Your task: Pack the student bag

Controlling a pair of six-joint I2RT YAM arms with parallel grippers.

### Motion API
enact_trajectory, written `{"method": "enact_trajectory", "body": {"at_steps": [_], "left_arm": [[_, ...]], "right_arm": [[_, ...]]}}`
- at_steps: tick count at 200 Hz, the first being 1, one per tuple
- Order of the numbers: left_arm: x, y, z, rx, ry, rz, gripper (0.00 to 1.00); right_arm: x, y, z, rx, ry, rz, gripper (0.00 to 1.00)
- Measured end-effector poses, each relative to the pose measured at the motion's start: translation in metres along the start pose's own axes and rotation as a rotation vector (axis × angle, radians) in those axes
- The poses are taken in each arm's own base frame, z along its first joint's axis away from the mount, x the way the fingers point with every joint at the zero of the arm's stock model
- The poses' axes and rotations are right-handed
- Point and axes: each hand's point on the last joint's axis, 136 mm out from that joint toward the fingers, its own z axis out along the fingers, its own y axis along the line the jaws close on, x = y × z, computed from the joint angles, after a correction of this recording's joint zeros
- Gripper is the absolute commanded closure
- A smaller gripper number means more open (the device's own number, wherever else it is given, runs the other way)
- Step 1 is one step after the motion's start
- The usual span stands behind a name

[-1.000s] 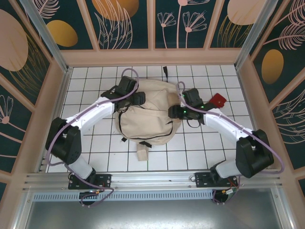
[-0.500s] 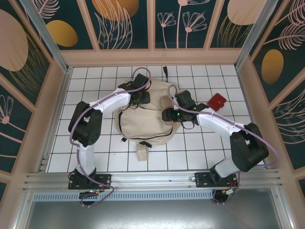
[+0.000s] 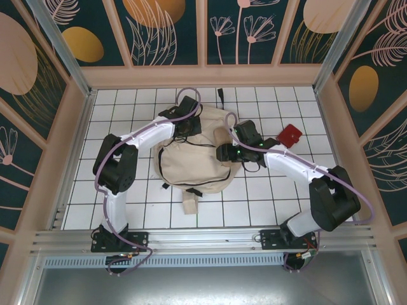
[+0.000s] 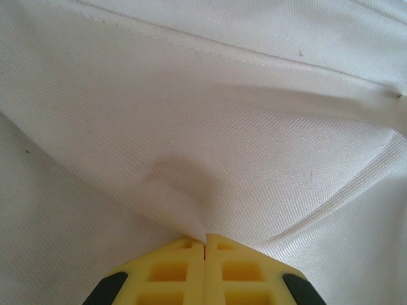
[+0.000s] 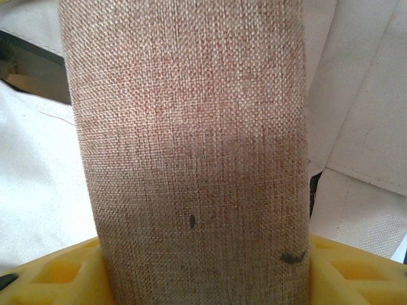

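White-tiled table (image 3: pixel 121 190): student bag (image 3: pixel 191 165) lies flat at centre, betw. both arms, strap end toward near edge. Left gripper (image 3: pixel 189 129) at bag's far-left top, fingers together, pinching fold of cream bag cloth. Right gripper (image 3: pixel 224 152) over bag's right side, clamped on brown woven-fabric item (image 5: pixel 191 140). Small red object (image 3: pixel 292 134) on tiles, right of bag.

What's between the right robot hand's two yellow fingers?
A bulky brown woven-fabric piece, held between the right gripper's yellow fingers, with the beige fabric student bag behind; the right wrist view shows it.
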Motion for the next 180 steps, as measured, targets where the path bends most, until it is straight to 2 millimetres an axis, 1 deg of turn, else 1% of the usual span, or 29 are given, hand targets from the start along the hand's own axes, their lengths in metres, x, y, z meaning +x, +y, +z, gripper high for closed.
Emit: {"method": "enact_trajectory", "body": {"at_steps": [27, 55, 77, 93, 123, 140, 145, 180], "left_arm": [[-0.008, -0.003, -0.009, 0.009, -0.030, -0.005, 1.00], [-0.025, -0.012, -0.035, 0.054, -0.098, -0.015, 1.00], [-0.031, -0.016, -0.047, 0.072, -0.120, -0.018, 1.00], [-0.031, -0.017, -0.048, 0.076, -0.123, -0.017, 1.00], [-0.032, -0.017, -0.048, 0.078, -0.126, -0.017, 1.00], [-0.033, -0.018, -0.048, 0.080, -0.128, -0.018, 1.00], [-0.033, -0.018, -0.048, 0.081, -0.129, -0.018, 1.00], [-0.033, -0.018, -0.048, 0.081, -0.130, -0.018, 1.00]], "right_arm": [[0.006, 0.011, -0.003, -0.017, 0.006, -0.044, 0.44], [0.017, 0.026, -0.001, -0.041, 0.029, -0.095, 0.44], [0.025, 0.035, 0.001, -0.052, 0.050, -0.126, 0.44], [0.032, 0.038, 0.006, -0.049, 0.072, -0.144, 0.44], [0.046, 0.038, 0.022, -0.027, 0.130, -0.169, 0.44], [0.047, 0.038, 0.028, -0.015, 0.145, -0.174, 0.44], [0.046, 0.037, 0.030, -0.011, 0.146, -0.175, 0.45], [0.042, 0.038, 0.039, 0.002, 0.156, -0.185, 0.45]]}}
